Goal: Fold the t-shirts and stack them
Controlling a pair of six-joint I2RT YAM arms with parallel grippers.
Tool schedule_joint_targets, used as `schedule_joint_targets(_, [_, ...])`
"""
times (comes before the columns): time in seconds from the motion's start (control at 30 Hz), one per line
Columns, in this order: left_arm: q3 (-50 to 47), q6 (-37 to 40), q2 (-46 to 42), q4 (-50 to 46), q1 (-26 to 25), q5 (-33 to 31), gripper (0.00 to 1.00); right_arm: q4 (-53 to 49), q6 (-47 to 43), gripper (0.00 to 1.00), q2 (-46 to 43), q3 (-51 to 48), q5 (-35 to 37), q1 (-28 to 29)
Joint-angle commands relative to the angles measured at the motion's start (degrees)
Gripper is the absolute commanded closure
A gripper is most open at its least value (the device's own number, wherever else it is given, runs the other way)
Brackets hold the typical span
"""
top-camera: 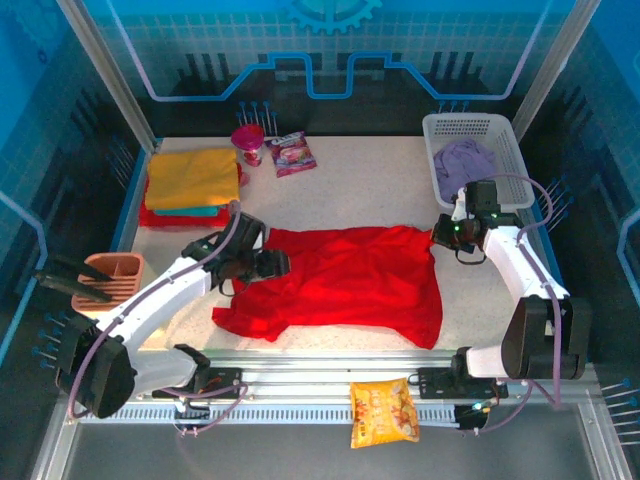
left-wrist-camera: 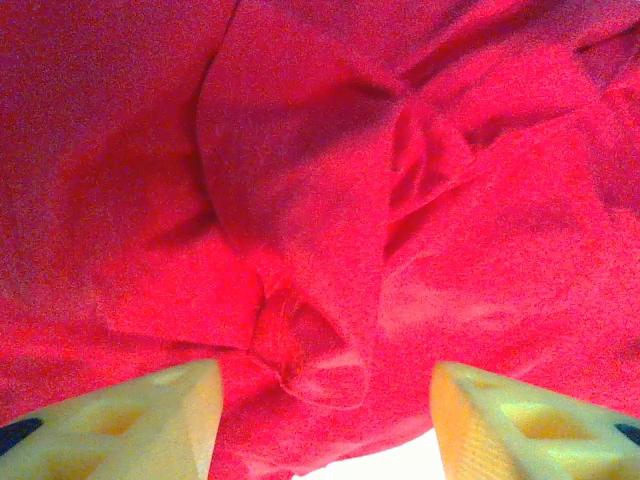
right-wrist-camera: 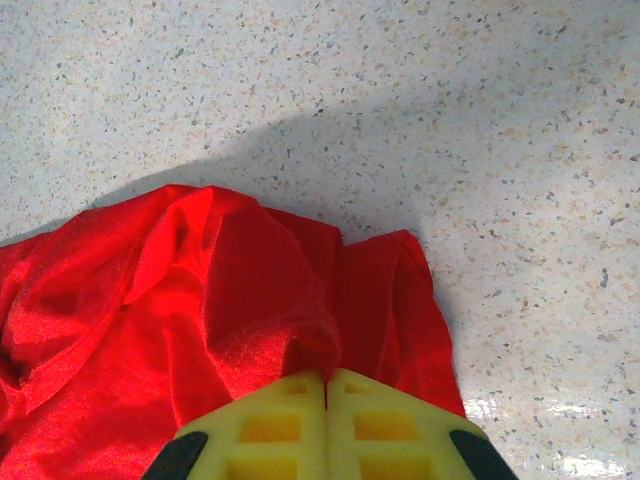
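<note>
The red t-shirt [top-camera: 345,280] lies spread in the middle of the bench [top-camera: 370,190], wrinkled, with its near hem close to the front rail. The left gripper [top-camera: 272,265] is at the shirt's left edge; its jaws stand apart, released, over a small raised fold of the cloth. The right gripper [top-camera: 445,235] is at the far right corner of the shirt, and its jaws are clenched on the edge of the cloth there. Behind the shirt is a wide bare area of bench, between the stack of folded t-shirts [top-camera: 190,175] at the far left and the white lattice basket [top-camera: 505,135] at the far right, which holds a lilac t-shirt [top-camera: 465,160]. To the right of the shirt only a narrow strip is free.
</note>
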Motion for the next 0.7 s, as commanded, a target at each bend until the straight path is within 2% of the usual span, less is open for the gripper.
schedule_joint_targets(0.0, [-3.4, -10.8, -5.4, 0.3, -0.7, 3.5, 0.41, -0.6, -0.2, 1.0, 0.2, -0.1, -0.7, -0.8])
schedule_joint_targets(0.1, [-7.2, -18.9, -10.5, 1.7, -1.0, 4.9, 0.41, -0.8, 0.1, 1.0, -0.2, -0.7, 0.2, -0.8])
schedule_joint_targets(0.17, [-9.7, -23.5, -11.2, 3.3, -1.9, 6.9, 0.36, -1.4, 0.4, 1.0, -0.4, -0.7, 0.9, -0.8])
schedule_joint_targets(0.33, [-13.0, -29.6, -8.5, 9.9, -7.5, 4.1, 0.31, -2.9, 1.0, 1.0, -1.7, -1.6, 3.5, -0.8])
schedule_joint_targets(0.37, [-13.7, -30.9, -8.2, 11.5, -8.0, 3.2, 0.31, -3.0, 1.2, 0.97, -2.0, -1.9, 3.5, -0.8])
schedule_joint_targets(0.4, [-14.4, -32.1, -8.1, 13.6, -8.4, 1.8, 0.31, -3.4, 1.3, 0.88, -2.5, -2.2, 3.5, -0.7])
schedule_joint_targets(0.53, [-17.4, -36.9, -9.3, 18.6, -8.9, -3.9, 0.35, -3.5, 1.2, 0.4, -5.1, -3.5, 3.7, -0.7])
schedule_joint_targets(0.6, [-19.6, -40.4, -10.4, 22.5, -9.0, -5.3, 0.39, -3.7, 0.5, 0.28, -5.8, -3.5, 3.6, -0.5])
schedule_joint_targets(0.67, [-21.2, -43.8, -11.2, 26.4, -9.0, -5.7, 0.42, -4.3, 0.1, 0.22, -6.0, -2.9, 3.5, -0.2])
